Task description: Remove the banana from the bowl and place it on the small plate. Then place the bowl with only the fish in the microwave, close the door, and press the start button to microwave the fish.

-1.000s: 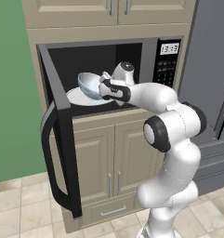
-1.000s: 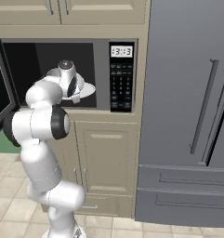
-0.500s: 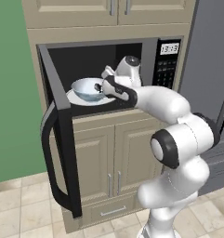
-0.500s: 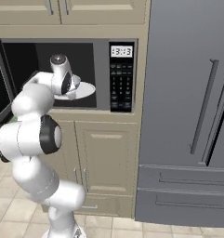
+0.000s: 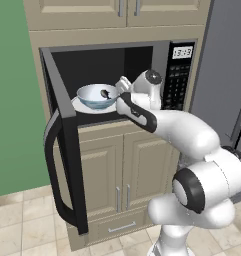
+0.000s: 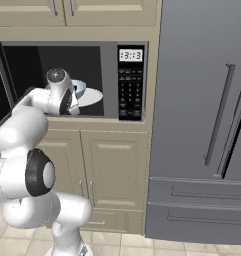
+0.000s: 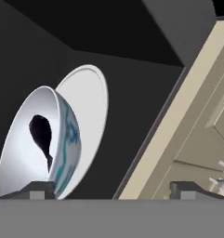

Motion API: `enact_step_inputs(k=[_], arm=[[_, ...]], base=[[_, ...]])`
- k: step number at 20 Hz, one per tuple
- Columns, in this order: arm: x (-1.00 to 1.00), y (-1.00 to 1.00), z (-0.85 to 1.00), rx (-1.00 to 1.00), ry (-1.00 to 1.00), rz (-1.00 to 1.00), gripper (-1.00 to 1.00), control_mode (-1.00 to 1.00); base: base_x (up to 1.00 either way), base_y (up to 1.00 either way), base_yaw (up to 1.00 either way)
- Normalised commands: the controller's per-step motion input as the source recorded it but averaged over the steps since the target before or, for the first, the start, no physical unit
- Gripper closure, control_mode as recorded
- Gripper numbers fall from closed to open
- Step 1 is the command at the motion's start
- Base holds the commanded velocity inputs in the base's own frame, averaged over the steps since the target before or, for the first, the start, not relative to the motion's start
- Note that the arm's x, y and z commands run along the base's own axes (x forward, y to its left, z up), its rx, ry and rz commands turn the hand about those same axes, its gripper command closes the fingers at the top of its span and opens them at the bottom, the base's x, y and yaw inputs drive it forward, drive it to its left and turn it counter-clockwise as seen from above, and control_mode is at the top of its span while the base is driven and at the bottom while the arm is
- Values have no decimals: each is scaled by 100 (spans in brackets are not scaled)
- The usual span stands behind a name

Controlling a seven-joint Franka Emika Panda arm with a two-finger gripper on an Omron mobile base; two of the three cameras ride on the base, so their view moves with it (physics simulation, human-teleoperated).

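bowl: wide round pale blue-white glossy bowl (image 5: 96,96) sits upright inside the cavity, on the flat white round turntable disc (image 5: 80,106). Seen in hand view too (image 7: 39,144), blue pattern on outer wall; that cam is rolled, so bowl looks tipped there.
fish: small dark grey fish (image 5: 105,93) lies inside bowl, toward the arm's side. Hand view shows it as a dark shape on inner wall (image 7: 41,135).
microwave: large built-in black microwave w/ steel trim (image 5: 159,60), set in beige cabinetry. Dark keypad strip + digital clock on its right side (image 6: 130,82).
door: broad black door w/ long curved dark handle (image 5: 67,150) swung fully open to the left, edge-on to left base cam.
gripper: white two-finger gripper (image 7: 112,190) at cavity mouth, just right of bowl in left base view (image 5: 121,91). Jaws spread wide, nothing between them. One dark fingertip (image 7: 36,189) is right at bowl rim, contact can't be confirmed; the other sits well off toward the cabinet side.
arm: white arm w/ dark joints (image 5: 192,145) reaches up from base into the mw opening; right base cam has the wrist (image 6: 59,95) in front of bowl, covering most of it.
surroundings: beige cabinet doors (image 5: 122,165) below mw, grey fridge (image 6: 202,120) to its right, green wall (image 5: 12,100) to the left.
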Motion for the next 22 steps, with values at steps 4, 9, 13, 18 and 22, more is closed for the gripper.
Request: enact_step_inputs(k=[4, 9, 13, 18, 22], arm=[[-100, -51, 24, -2, -23, 0, -100, -100], [-100, -44, 35, -7, -22, 0, -100, -100], [-100, -36, 25, -11, -17, 0, -100, -100], [-100, -19, 35, -19, -18, -1, -100, -100], [-100, 0, 41, -38, -8, 0, -100, -100]], base=[[0, 0, 0], [0, 0, 0], [0, 0, 0], [0, 0, 0], [0, 0, 0]])
